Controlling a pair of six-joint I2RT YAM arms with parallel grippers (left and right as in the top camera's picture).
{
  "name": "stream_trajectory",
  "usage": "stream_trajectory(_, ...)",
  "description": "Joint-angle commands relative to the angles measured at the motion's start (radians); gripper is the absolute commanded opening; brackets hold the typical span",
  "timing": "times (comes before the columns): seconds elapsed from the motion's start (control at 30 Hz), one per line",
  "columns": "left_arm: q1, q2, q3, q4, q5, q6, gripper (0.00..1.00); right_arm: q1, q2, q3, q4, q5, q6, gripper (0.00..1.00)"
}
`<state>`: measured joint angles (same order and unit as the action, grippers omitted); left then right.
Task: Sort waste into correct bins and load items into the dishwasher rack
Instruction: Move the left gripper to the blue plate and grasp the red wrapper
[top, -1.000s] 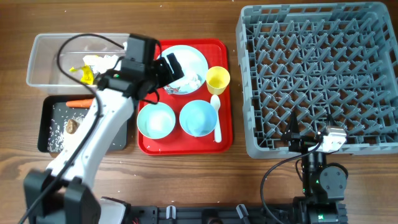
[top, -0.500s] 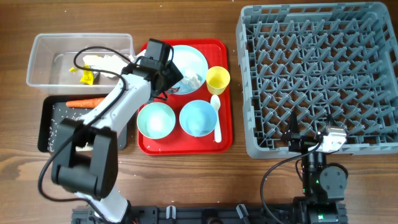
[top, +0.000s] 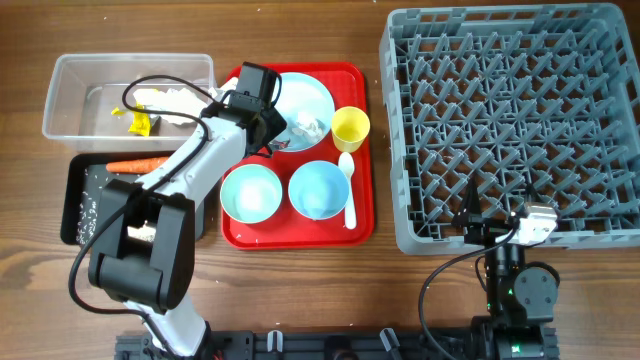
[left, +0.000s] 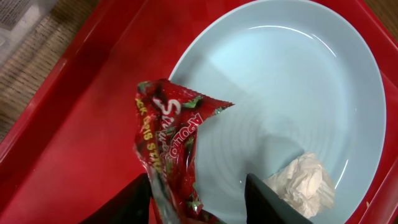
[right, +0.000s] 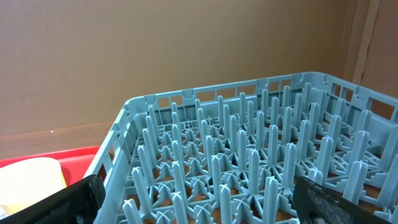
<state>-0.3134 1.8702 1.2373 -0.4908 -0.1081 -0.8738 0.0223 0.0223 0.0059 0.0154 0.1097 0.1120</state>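
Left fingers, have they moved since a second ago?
Yes. The left fingers moved down, lower over the red tray, now either side of a red wrapper.

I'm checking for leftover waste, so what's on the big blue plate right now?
A red wrapper stands at the plate's edge, between the open fingers of the left gripper. Crumpled white tissue lies near the rim. Anything under the wrapper is hidden.

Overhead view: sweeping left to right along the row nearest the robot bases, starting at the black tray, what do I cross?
In order: black tray → left light blue bowl → right light blue bowl → white spoon → grey dishwasher rack.
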Motion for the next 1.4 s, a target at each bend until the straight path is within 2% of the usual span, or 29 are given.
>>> stream_trajectory(0.0,-0.003,0.008,0.006,-0.014,-0.018,-0.002,0.52,-0.004,0.002,-0.001,0.004,0.01,0.008,1.0)
stream_trajectory(0.73,-0.003,0.027,0.006,-0.017,-0.026,-0.002,0.48,-0.004,0.002,-0.001,0.004,0.01,0.007,1.0)
stream_trajectory(0.87,-0.003,0.027,0.006,-0.018,-0.025,-0.002,0.4,-0.004,0.002,-0.001,0.004,0.01,0.008,1.0)
stream_trajectory(1.37,-0.004,0.027,0.006,-0.019,-0.025,-0.002,0.36,-0.004,0.002,-0.001,0.004,0.01,0.008,1.0)
